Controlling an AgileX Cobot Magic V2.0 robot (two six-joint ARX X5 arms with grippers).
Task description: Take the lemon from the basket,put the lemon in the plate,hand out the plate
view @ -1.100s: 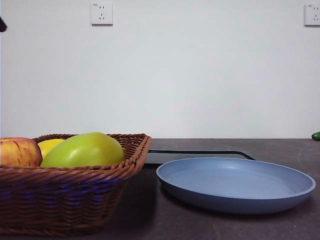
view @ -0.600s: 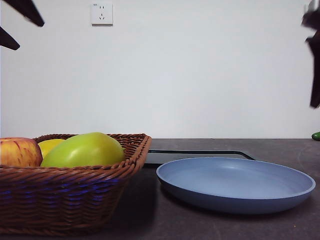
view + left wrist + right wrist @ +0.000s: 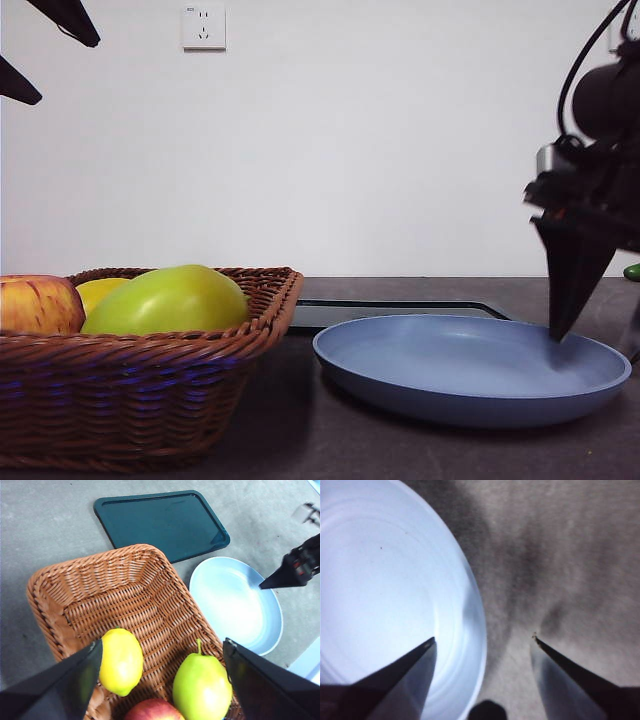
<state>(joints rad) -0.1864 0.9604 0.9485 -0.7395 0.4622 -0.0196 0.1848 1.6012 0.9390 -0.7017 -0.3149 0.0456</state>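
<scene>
Grey table (image 3: 45, 520) bears basket (image 3: 80, 580), plate (image 3: 470, 400), below white wall (image 3: 400, 140).

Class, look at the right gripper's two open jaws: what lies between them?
The right wrist view shows the right gripper straddling the rim of the empty plate: one jaw over its inside, the other over the bare table.

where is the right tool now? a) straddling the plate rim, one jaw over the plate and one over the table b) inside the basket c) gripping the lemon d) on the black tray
a: the right tool is open, one jaw over the plate and the other over the table, with the rim between them.
</scene>
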